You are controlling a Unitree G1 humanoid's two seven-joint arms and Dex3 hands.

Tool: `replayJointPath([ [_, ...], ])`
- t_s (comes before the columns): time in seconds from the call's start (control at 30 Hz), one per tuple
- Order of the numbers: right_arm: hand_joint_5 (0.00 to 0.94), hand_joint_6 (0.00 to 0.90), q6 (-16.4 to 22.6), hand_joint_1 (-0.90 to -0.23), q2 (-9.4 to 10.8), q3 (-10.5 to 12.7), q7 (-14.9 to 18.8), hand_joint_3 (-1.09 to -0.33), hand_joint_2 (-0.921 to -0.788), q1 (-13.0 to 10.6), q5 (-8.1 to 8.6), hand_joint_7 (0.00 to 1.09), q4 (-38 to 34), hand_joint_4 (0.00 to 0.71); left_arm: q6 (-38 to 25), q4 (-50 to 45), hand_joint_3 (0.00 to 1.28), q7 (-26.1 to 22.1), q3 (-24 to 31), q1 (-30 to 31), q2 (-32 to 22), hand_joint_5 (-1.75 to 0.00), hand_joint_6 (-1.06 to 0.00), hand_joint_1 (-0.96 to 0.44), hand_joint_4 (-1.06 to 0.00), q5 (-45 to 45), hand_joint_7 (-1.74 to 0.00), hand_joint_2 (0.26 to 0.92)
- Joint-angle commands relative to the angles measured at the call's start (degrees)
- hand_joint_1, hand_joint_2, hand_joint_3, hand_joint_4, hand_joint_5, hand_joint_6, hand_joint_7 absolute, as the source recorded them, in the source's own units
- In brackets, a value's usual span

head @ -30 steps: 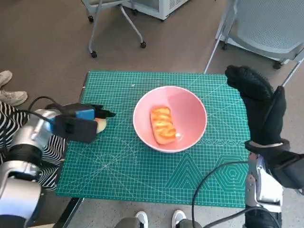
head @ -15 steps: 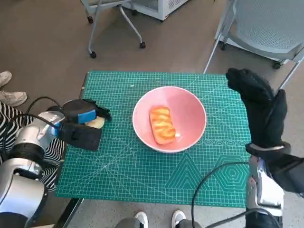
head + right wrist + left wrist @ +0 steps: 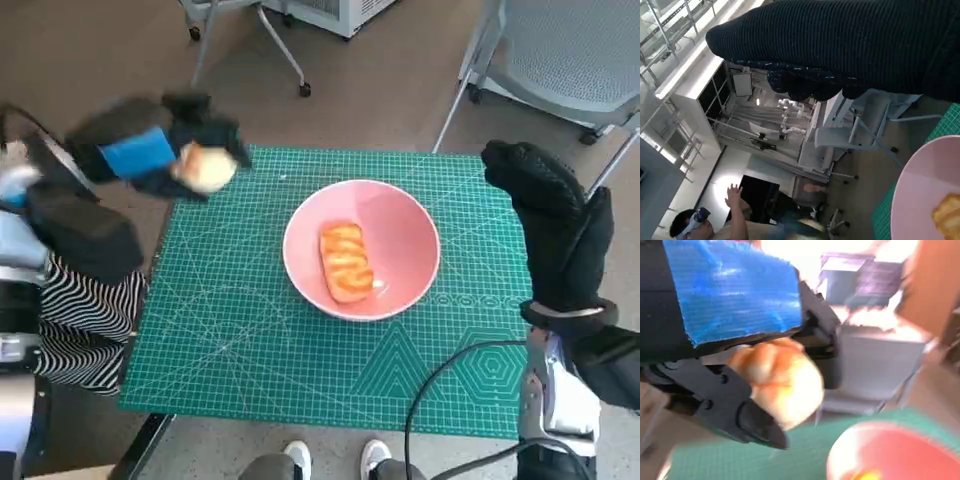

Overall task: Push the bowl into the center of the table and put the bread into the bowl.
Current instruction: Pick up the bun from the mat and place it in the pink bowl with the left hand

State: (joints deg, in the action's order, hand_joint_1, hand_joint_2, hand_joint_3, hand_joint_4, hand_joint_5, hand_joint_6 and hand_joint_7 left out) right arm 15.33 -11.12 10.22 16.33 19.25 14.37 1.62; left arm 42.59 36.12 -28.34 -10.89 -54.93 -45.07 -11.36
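The left hand (image 3: 150,155) grips a pale bread roll (image 3: 205,167) above the far left corner of the green mat (image 3: 250,350); another bread (image 3: 346,262) lies in the pink bowl (image 3: 400,225) at mid-table, while the right hand (image 3: 550,225) hangs empty, fingers loosely spread, by the table's right edge

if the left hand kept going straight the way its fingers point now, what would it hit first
Probably nothing on the table. The left hand, holding a bread roll, points level along the green mat's far edge, past the bowl. It looks raised, though blur hides the height.
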Motion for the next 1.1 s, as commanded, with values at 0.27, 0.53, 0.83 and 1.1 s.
replayJointPath([
  [0.27, 0.000, 0.098, -1.6, -0.709, 0.2, -0.8, 0.6, -0.690, -0.921, -0.6, 0.71, 0.54, -1.3, 0.192, -4.6, -14.3, 0.12, -3.9, -1.7, -5.3, 9.7, -1.28, -0.58, 0.00, -0.64, 1.9, -1.17, 0.919],
  [0.53, 0.000, 0.103, -1.6, -0.713, 0.3, -1.0, 0.6, -0.692, -0.921, -0.9, 0.87, 0.55, -1.3, 0.191, -9.9, -13.7, 0.06, -8.5, -7.5, -7.2, 17.7, -1.15, -0.68, 0.00, -0.66, -0.6, -1.15, 0.917],
  [0.83, 0.000, 0.100, -1.1, -0.722, 0.3, -1.1, 0.4, -0.688, -0.921, -1.9, 1.07, 0.55, -0.7, 0.189, -4.1, -0.2, 0.08, -3.2, -12.8, -7.7, 25.9, -1.30, -0.72, 0.00, -0.64, -9.0, -0.98, 0.909],
  [1.1, 0.000, 0.092, -0.4, -0.713, 0.3, -0.8, 0.1, -0.685, -0.921, -2.7, 0.77, 0.54, -0.3, 0.190, -6.2, 5.4, 0.33, -2.0, -15.4, -7.3, 30.2, -1.30, -0.66, 0.00, -0.66, -13.1, -1.11, 0.776],
])
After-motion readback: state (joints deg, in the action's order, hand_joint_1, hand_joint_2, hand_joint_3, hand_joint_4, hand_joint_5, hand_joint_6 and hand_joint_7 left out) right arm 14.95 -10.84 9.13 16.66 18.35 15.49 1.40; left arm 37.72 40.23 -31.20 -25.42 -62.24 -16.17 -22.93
